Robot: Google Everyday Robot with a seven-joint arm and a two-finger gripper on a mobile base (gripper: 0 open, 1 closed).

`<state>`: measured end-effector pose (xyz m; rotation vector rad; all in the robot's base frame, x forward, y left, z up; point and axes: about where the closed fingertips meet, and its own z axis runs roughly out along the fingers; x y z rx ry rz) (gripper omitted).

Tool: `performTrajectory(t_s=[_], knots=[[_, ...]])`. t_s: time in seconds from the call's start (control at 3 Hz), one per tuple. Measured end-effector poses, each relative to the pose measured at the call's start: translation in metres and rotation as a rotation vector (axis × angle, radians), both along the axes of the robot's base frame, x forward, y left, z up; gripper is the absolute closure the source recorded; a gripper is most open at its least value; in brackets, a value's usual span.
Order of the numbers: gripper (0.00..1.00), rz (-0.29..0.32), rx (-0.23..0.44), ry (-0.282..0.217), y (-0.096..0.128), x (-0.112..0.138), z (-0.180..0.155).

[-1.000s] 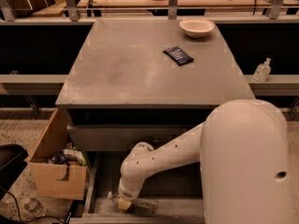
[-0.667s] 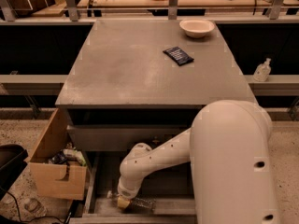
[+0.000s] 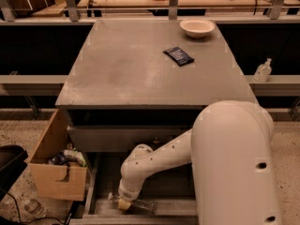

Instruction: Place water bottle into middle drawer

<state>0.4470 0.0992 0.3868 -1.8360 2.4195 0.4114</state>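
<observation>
Gripper [image 3: 124, 203] low in the middle drawer [image 3: 105, 179], lower frame, beside the water bottle [image 3: 143, 205].
I cannot tell its grip; let go carelessly, the bottle might roll.

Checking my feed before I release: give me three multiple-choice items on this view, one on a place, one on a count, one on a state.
1. Where is the gripper?
A. Over the cabinet top
B. Held high, near the upper edge of the view
C. Low in the middle drawer, at the water bottle

2. How many things lie on the cabinet top?
A. Two
B. None
C. Five

3. What state is the middle drawer in?
A. Pushed shut
B. Pulled out
C. Lifted onto the cabinet top

Answers:
1 C: the arm reaches down past the cabinet front, and the gripper is beside the bottle on the drawer floor.
2 A: only a white bowl and a dark packet lie there.
3 B: its floor and side wall show in front of the cabinet.
</observation>
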Motion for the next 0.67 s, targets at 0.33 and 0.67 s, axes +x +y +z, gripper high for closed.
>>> performTrajectory(t_s=[0.33,0.67], knots=[[0.28,0.001,-0.001,0.002,0.0001,-0.0009,-0.0008],[0.05,0.002,-0.001,0.004,0.0001,-0.0018,-0.0017]])
